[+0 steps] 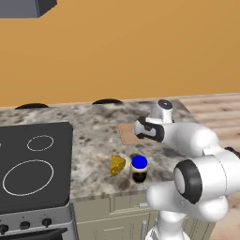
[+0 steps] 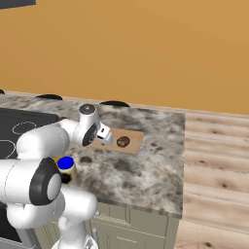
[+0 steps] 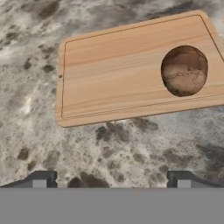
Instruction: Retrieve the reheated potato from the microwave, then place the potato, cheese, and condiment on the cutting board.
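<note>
The round, dark-brown mottled potato (image 3: 184, 70) lies on the thin light-brown wooden cutting board (image 3: 113, 65), toward one end of it; the rest of the board is bare. The retrieval from the microwave is therefore judged complete, and one of three items is placed.

The yellow-orange cheese wedge with holes (image 1: 117, 165) and the small dark condiment jar with a bright blue lid (image 1: 139, 168) stand just beside each other on the speckled stone surface (image 1: 93, 136), near its front edge and apart from the board. Both remain to be moved.

The claw (image 3: 111, 179) hangs over the bare surface just beside the board's long edge, jaws spread wide with nothing between them. The black stovetop (image 1: 33, 164) sits to the left and plays no part.

Judgement: roughly a third of the placing is done; the cheese or the jar is the likely next target.
</note>
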You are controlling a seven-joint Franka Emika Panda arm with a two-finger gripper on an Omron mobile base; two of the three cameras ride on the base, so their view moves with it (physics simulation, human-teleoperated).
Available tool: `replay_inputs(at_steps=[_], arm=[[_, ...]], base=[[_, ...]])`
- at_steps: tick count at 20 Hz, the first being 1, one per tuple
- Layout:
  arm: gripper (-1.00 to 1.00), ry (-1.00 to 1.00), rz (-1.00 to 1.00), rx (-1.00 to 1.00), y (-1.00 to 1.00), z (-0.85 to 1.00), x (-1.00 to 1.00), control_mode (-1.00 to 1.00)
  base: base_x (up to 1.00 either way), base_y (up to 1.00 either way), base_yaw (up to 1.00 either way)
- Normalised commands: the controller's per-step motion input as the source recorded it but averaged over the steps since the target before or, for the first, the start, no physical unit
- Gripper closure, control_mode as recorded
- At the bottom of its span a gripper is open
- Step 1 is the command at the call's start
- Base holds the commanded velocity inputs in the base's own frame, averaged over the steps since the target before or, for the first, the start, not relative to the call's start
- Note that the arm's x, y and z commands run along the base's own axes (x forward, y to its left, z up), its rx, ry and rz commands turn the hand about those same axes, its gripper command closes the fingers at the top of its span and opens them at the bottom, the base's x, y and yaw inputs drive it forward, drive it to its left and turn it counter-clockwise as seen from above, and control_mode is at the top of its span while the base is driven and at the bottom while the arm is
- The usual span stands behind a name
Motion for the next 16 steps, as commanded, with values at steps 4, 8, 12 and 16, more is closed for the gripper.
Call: replay_inputs(at_steps=[4,8,12,16], arm=[[-1.0,0.26,0.0,0.08,0.35,0.31,-0.39,-1.0],[-1.0,0.17,0.0,0.04,0.36,0.19,-0.52,-1.0],[-1.0,0.1,-0.01,0.03,0.31,0.11,-0.6,-1.0],[-1.0,0.01,0.0,0.03,0.19,0.01,-0.67,-1.0]], base=[[0.0,0.0,0.0],[0.0,0.0,0.0],[0.0,0.0,0.0],[0.0,0.0,0.0]])
